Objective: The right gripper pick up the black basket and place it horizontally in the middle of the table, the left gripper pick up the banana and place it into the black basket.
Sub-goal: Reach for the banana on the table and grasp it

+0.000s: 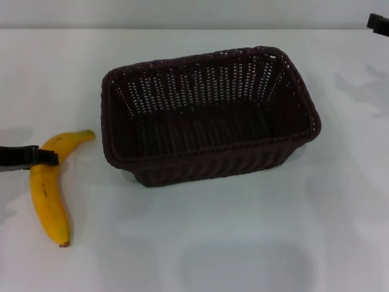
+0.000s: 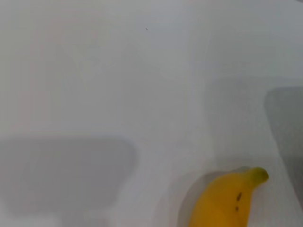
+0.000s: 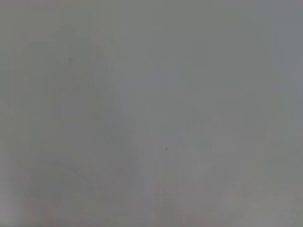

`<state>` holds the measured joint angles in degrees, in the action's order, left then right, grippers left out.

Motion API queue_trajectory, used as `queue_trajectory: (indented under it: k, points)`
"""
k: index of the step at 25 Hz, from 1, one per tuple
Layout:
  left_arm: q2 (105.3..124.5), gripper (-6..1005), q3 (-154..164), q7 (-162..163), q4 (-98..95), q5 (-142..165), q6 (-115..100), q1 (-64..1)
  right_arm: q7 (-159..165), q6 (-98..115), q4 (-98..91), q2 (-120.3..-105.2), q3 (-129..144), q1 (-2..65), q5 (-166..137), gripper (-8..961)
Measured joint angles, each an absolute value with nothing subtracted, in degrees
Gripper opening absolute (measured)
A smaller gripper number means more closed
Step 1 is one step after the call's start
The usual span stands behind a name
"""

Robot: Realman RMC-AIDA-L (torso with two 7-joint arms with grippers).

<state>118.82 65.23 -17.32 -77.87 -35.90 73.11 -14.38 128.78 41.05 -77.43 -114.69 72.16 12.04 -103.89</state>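
The black basket (image 1: pixel 209 115) stands upright in the middle of the white table (image 1: pixel 243 243), long side across, empty. The yellow banana (image 1: pixel 50 185) lies on the table left of the basket, greenish stem pointing toward the basket. The left gripper (image 1: pixel 42 156) reaches in from the left edge, and its black tip overlaps the banana's upper part. The left wrist view shows the banana's stem end (image 2: pixel 227 198) on the table. The right gripper (image 1: pixel 378 23) shows only as a dark piece at the far right top corner, away from the basket.
The table (image 2: pixel 118 71) around the basket and banana is bare white surface. The right wrist view shows only plain grey-white surface (image 3: pixel 151 113).
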Motion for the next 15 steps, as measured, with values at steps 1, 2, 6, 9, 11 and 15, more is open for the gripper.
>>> queue_trajectory:
  k: [1, 2, 6, 9, 11, 15]
  points:
    - [118.82, 482, 65.2, -17.3, -77.9, -35.9, 73.1, -14.4, 128.8, 41.0, -77.4, -114.69, 72.2, 12.0, -103.8, 857]
    - [118.83, 482, 65.2, -17.3, -77.8, -35.8, 73.0, -14.4, 128.8, 41.0, -77.4, -114.69, 72.2, 12.0, -103.8, 857]
    - [118.82, 482, 65.0, -17.4, -77.8, -35.5, 72.9, -14.4, 128.8, 41.0, -77.4, -114.7, 72.2, 12.0, -103.4, 857]
    - [118.88, 482, 65.0, -17.4, -78.1, -34.3, 72.8, -14.5, 128.8, 41.0, -77.4, -114.69, 72.2, 12.0, -103.4, 857]
    - [118.93, 482, 65.1, -17.2, -78.1, -33.2, 72.8, -14.7, 128.8, 41.0, -77.4, -114.69, 72.2, 12.0, -103.3, 857]
    - [118.98, 482, 65.5, -16.7, -78.0, -31.2, 72.6, -15.1, 128.8, 41.0, -77.4, -114.69, 72.2, 12.0, -103.2, 857]
